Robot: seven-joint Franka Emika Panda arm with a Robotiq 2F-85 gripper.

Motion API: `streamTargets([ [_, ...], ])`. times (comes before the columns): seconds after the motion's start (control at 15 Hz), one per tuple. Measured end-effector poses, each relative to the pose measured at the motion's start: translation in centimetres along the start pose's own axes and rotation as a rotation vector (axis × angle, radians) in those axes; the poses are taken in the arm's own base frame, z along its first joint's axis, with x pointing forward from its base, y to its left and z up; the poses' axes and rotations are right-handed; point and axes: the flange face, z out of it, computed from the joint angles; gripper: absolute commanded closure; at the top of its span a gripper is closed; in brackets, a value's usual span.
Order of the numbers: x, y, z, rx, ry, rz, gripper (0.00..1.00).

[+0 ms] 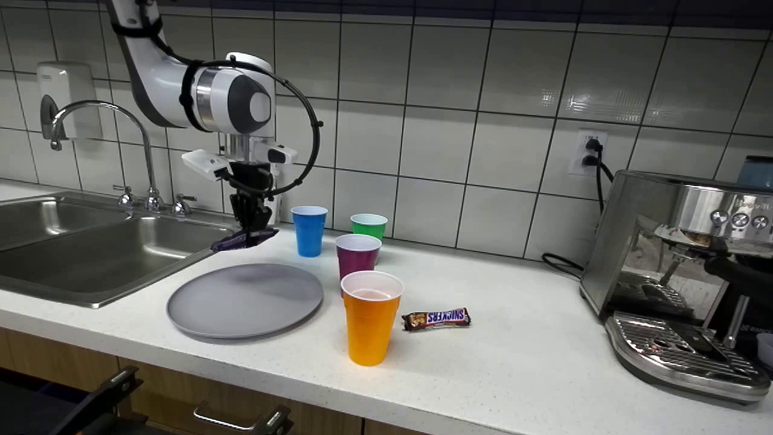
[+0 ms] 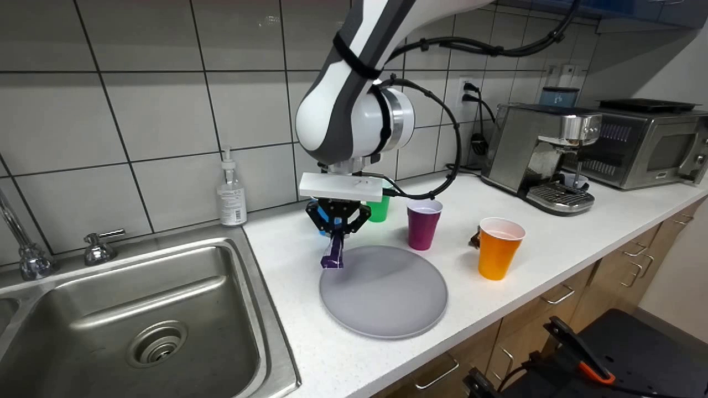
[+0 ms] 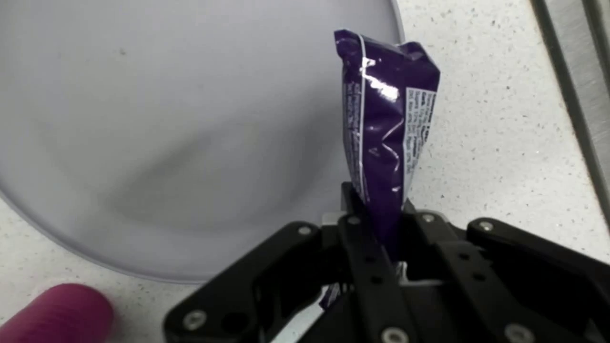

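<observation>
gripper (image 3: 379, 199) pinching purple wrapper (image 3: 383, 119); bar (image 1: 436, 319) on counter reads "snickers"

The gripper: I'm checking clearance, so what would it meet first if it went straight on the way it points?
Likely the gray plate, near its rim. The gripper points down, holding a purple packet; depth is unclear, so it could instead be the counter just beside.
</observation>
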Motion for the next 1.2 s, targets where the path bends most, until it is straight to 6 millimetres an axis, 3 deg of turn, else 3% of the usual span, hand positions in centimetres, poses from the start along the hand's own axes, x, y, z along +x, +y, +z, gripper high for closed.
streamTargets([
  [0.73, 4.5, -3.7, 5.0, 0.019, -0.012, 0.051, 0.96],
  [1.2, 5.2, -5.8, 5.3, 0.035, -0.027, 0.059, 0.96],
])
